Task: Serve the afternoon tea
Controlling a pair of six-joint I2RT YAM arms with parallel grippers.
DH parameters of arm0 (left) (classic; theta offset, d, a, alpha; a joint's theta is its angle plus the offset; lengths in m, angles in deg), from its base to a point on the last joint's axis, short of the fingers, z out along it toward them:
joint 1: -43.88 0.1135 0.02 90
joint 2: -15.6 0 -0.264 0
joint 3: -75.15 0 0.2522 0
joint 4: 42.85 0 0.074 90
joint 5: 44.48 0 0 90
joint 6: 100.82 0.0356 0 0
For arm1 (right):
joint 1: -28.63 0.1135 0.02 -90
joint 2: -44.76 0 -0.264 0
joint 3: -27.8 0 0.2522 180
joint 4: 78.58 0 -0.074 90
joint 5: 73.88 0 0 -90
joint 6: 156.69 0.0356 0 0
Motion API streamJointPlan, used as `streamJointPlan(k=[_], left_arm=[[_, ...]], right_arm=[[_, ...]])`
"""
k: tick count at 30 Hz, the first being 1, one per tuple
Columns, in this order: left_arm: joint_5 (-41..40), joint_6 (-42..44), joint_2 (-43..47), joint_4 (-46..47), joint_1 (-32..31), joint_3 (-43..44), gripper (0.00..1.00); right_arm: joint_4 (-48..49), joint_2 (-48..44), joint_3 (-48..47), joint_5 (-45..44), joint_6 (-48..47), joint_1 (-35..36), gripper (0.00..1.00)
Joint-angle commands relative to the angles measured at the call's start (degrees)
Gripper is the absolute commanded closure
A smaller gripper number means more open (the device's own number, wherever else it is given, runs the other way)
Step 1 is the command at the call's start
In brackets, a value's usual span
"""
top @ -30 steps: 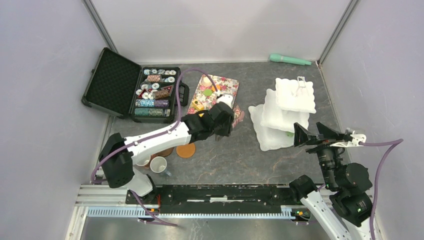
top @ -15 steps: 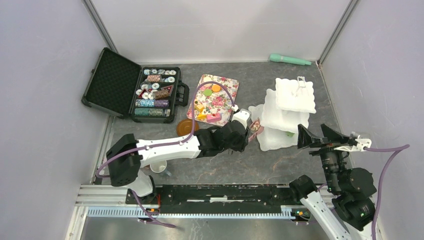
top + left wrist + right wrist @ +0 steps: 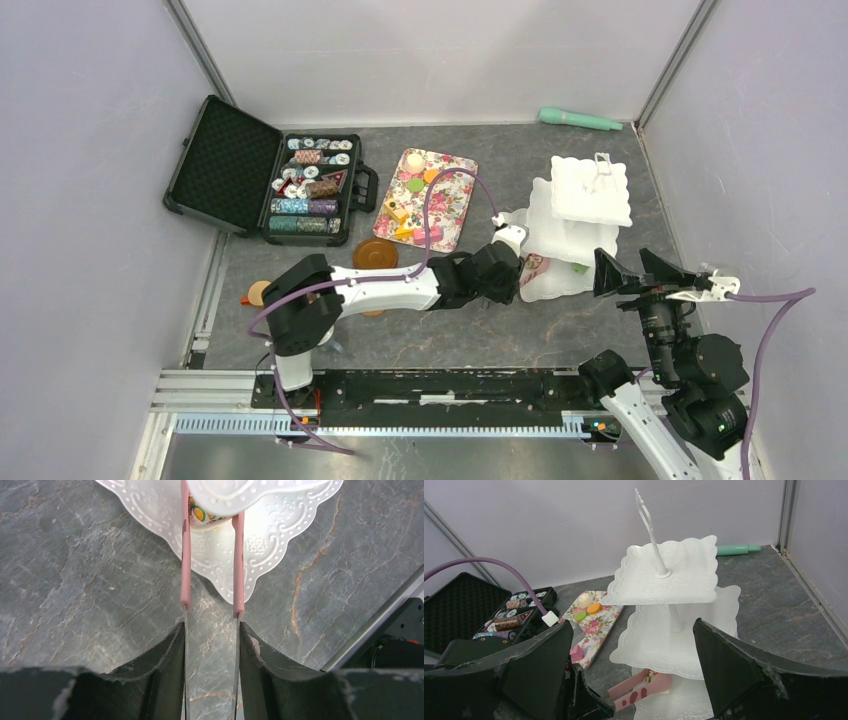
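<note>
Up close, the left gripper [image 3: 211, 630] clamps pink tongs [image 3: 185, 555] pinching a pastry [image 3: 200, 514] at the bottom tier of the stand [image 3: 280, 525], indistinct from above; the right gripper [image 3: 622, 255] gapes wide.

- Three-tier stand [image 3: 590, 190]: 1, with 3 tiers.
- Floral tray [image 3: 455, 195]: 1.
- Pastries on tray [image 3: 432, 176]: 6 counted in the top view; they are small, so the count is approximate.
- Pastry in tongs [image 3: 200, 514]: 1.
- Tongs [image 3: 185, 555]: 1 pair, pink.
- Saucer [image 3: 375, 254]: 1 in full view.
- Chip case [image 3: 225, 165]: 1; the chips are too small to count.
- Green cylinder [image 3: 580, 120]: 1.
</note>
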Motion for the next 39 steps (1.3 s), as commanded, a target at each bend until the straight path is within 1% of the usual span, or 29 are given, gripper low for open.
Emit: streamJointPlan(k=[1, 5, 7, 9, 15, 21, 29, 35, 39], left_arm=[[-0.38, 0.17, -2.09, 3.42, -0.22, 4.58, 0.61], [-0.52, -0.21, -2.51, 2.68, -0.24, 4.93, 0.54], [-1.42, -0.12, -2.05, 2.12, -0.31, 4.86, 0.48], [-1.97, 0.02, -1.56, 1.67, -0.26, 4.72, 0.44], [-2.84, 0.27, -0.82, 0.96, -0.32, 3.79, 0.39], [-3.3, 0.83, 2.0, 0.82, -0.29, 2.64, 0.37], [-3.05, 2.92, 9.69, -0.47, -0.24, -1.48, 0.38], [-4.41, 3.4, 16.63, -5.76, -0.3, -7.0, 0.39], [-7.65, 4.7, 22.27, -10.98, -0.16, -10.49, 0.4]], right_arm=[[1.33, -0.5, 0.37, -0.57, 0.62, 0.18, 0.02], [1.33, -0.66, 0.18, 0.16, 0.61, 0.19, 0.02], [1.25, -0.89, 0.23, 0.19, 0.48, 0.18, 0.02], [1.2, -1.24, 0.32, 0.04, 0.35, 0.18, 0.02], [0.8, -1.43, 0.62, 0.02, 0.67, 0.21, 0.02], [1.01, -1.04, 0.86, 0.57, 1.35, 0.18, 0.02], [1.57, -0.71, 1.41, 0.44, 1.03, 0.18, 0.02], [2.44, -0.58, 2.41, 0.65, 0.81, 0.18, 0.02], [2.64, -0.5, 3.12, 0.78, 0.69, 0.19, 0.02]])
